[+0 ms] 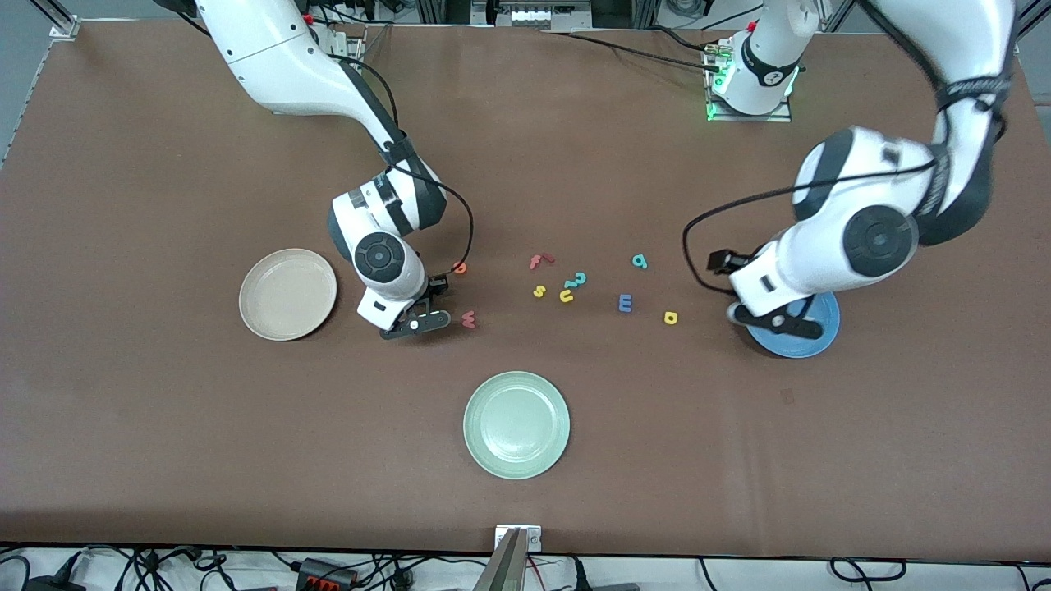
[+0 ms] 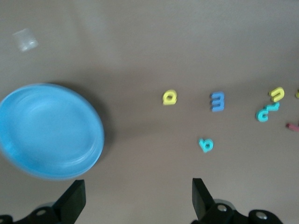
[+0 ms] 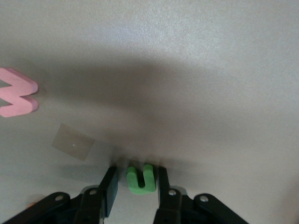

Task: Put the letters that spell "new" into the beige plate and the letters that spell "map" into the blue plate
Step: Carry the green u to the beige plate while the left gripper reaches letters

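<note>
- On the brown table we count three plates, all empty: beige plate [image 1: 287, 295] toward the right arm's end, blue plate [image 1: 825, 330] [image 2: 46, 130] toward the left arm's end, pale green plate [image 1: 516, 424] nearest the front camera.
- For "new", none is delivered yet.
  - Green n [image 3: 141, 179]: lies flat on the table between the fingers of the right gripper [image 1: 415, 322] [image 3: 136, 171], beside the beige plate. The jaws stand narrowly apart to either side of it, with a sliver of gap showing, so we do not judge it pinched yet.
  - Salmon w [image 1: 468, 319] [image 3: 16, 98]: on the table just beside that gripper.
  - Orange e [image 1: 460, 268]: on the table, farther from the front camera than the w.
- For "map", none is delivered yet.
  - Blue m [image 1: 625, 303] [image 2: 217, 101], teal p [image 1: 640, 261] [image 2: 205, 145] and yellow a [image 1: 671, 317] [image 2: 169, 97] are loose on the table. The a lies closest to the blue plate.
- Left gripper [image 1: 776, 322] [image 2: 138, 186]: over the blue plate's edge, jaws spread wide, holding nothing. This arm is moving.
- Not wanted, to stay put: red f [image 1: 540, 261], yellow s [image 1: 539, 290], yellow u [image 1: 566, 295] and teal 2 [image 1: 577, 280], clustered mid-table.
- Our tally is nought of six placed. The n pickup is the step in hand. Five further letters remain after it.
</note>
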Robot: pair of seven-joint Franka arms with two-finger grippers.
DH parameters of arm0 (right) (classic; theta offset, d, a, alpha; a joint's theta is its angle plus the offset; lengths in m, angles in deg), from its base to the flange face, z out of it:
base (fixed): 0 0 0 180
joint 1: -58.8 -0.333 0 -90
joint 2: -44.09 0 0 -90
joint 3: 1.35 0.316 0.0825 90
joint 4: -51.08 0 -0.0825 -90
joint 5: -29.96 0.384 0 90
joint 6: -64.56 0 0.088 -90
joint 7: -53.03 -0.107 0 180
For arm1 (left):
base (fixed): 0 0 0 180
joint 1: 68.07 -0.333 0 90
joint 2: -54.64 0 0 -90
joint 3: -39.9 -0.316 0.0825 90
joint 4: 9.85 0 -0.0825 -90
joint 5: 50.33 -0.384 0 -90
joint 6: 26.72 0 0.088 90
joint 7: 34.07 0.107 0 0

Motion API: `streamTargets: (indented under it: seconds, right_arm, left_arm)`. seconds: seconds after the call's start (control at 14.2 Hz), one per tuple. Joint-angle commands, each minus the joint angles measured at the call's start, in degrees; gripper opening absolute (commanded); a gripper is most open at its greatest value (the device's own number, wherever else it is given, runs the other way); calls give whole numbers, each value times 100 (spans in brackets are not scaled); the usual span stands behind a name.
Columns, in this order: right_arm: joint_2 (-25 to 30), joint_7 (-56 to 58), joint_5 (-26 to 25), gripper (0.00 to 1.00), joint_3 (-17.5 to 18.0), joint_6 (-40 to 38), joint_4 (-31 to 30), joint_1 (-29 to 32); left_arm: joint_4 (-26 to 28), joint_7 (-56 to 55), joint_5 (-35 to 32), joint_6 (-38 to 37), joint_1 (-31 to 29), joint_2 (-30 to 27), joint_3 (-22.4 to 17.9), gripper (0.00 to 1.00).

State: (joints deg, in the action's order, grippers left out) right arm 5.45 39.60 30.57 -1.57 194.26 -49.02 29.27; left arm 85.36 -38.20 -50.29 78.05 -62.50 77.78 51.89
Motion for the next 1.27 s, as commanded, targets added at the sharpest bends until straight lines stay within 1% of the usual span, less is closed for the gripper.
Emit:
streamTargets:
  seconds: [0.0, 0.07, 0.21, 0.28, 0.35, 0.42, 0.56, 0.71, 0.78, 0.85, 0.99, 1.2]
  right_arm:
    - [32, -55, 45, 21, 14, -41, -80, 0]
    - [40, -55, 45, 18, 14, -41, -80, 8]
    - [66, -63, 45, 18, 5, -50, -28, 26]
    - [119, -64, 45, 18, -39, -59, -10, 43]
    - [206, -46, 36, 18, -74, -59, -10, 122]
    - [312, 32, 36, 18, -83, -76, -10, 340]
    - [488, 199, -34, 18, -92, -382, -10, 902]
    - [620, 620, -35, 18, -83, -725, -10, 1534]
    - [690, 787, -35, 18, -83, -857, -45, 1764]
    - [725, 815, -35, 18, -83, -1032, -80, 1931]
    - [830, 807, -26, 18, -83, -1297, -263, 2038]
    - [945, 806, -26, 18, -92, -1088, -773, 2170]
  left_arm:
    - [671, -70, -152, 1181, 243, 103, -21, 100]
    - [1022, -36, -327, 1743, 234, 164, -12, 100]
    - [1595, -27, -373, 2755, 303, 191, -12, 100]
    - [1684, -18, -391, 2942, 374, 313, -21, 100]
    - [1694, -9, -643, 3083, 374, 471, -21, 100]
    - [1685, -44, -880, 3259, 383, 585, -12, 98]
    - [1676, -53, -918, 3488, 392, 762, -12, 93]
    - [1667, -53, -1023, 3664, 401, 902, -21, 80]
    - [1650, -53, -1145, 3778, 401, 973, -21, 78]
    - [1641, -53, -1225, 3857, 401, 1060, -21, 72]
    - [1641, -53, -1287, 3981, 392, 1088, -21, 63]
    - [1597, -62, -1287, 4095, 401, 1245, -12, 57]
